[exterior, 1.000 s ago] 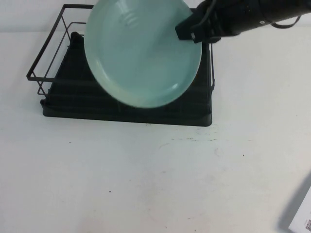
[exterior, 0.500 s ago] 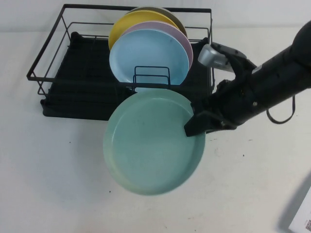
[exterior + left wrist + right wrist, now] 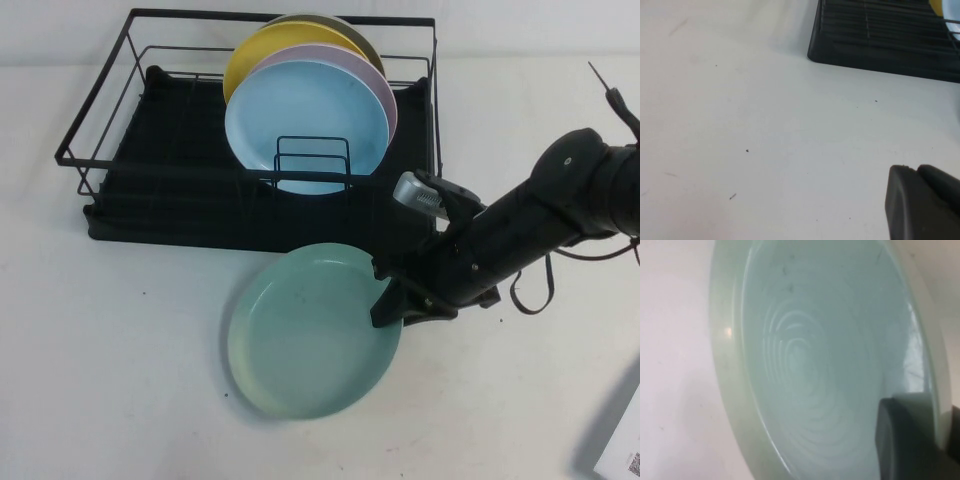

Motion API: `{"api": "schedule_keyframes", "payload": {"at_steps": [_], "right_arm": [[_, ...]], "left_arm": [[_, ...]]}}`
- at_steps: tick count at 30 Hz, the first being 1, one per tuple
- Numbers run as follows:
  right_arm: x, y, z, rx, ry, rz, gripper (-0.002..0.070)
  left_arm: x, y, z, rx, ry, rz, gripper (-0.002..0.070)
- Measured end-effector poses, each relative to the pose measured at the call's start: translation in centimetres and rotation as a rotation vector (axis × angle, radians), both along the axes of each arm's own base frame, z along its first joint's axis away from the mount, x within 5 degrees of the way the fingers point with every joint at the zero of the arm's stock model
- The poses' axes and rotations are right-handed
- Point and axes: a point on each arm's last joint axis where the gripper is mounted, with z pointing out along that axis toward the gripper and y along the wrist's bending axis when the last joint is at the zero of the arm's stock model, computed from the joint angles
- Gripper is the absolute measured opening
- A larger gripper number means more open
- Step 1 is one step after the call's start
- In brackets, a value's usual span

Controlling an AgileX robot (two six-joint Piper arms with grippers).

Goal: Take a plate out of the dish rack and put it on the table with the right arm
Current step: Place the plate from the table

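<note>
Near wire dish rack (image 3: 120, 180): right gripper (image 3: 388, 300) pinching glossy round plate (image 3: 310, 335).

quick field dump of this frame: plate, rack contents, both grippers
plate: mint green, out of the rack, low over or on the table in front of the rack; contact unclear
dish rack: holds a sky-blue plate in front, a lilac plate and a yellow plate behind it, all upright
right gripper: jaws shut on the plate's right rim
left gripper: over bare table near the rack; jaw state not visible
</note>
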Motion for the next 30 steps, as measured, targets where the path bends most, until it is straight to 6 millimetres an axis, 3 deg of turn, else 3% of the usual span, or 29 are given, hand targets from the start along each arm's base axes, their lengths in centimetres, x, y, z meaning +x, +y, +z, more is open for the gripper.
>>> {"api": "schedule_keyframes", "payload": {"at_steps": [17, 22, 27, 30], "right_arm": [[0.6, -0.3, -1.2, -0.061, -0.006, -0.056, 0.0091], [0.9, -0.8, -1.7, -0.12, -0.04, -0.039, 0.0188], [1.0, -1.0, -1.8, -0.135, -0.049, -0.034, 0.0365], [0.9, -1.0, -1.8, -0.135, -0.045, -0.032, 0.0405]], "left_arm": [[0.0, 0.0, 0.0, 0.0, 0.0, 0.0, -0.0003], [0.0, 0.0, 0.0, 0.0, 0.0, 0.0, -0.0003], [0.0, 0.0, 0.0, 0.0, 0.0, 0.0, -0.0003], [0.0, 0.0, 0.0, 0.0, 0.0, 0.0, -0.0003]]}}
